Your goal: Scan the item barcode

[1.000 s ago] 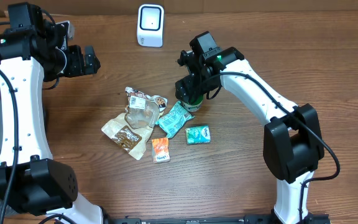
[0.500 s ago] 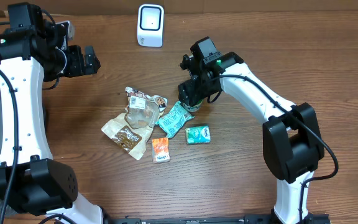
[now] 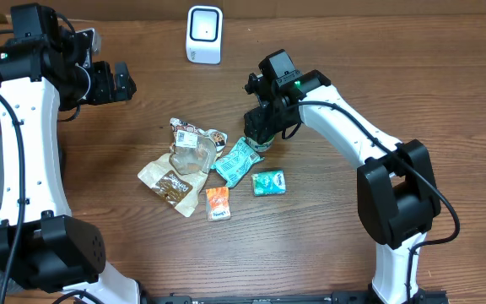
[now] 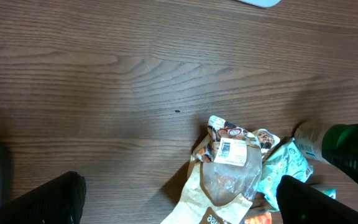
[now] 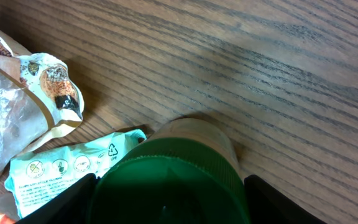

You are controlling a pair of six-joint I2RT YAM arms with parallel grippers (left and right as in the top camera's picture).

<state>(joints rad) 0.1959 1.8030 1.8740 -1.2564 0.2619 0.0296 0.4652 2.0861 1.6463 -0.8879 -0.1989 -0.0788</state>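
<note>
Bottle (image 5: 166, 180) upright on the counter (image 3: 353, 67), just beside a teal packet (image 5: 67, 165), between the part-open fingers of the right gripper (image 3: 260, 131). Firm hold or not: cannot tell. Left gripper (image 3: 118, 82) wide open, empty. Risk: pinching the cap alone, tipping it over.

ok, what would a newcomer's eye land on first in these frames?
The right gripper sits over a green-capped bottle at the right edge of a pile of snack packets in the centre of the overhead view. It has a finger on each side of the cap, but whether it grips is unclear. The white scanner stands at the top of that view, and the left gripper hangs open far left.
</note>
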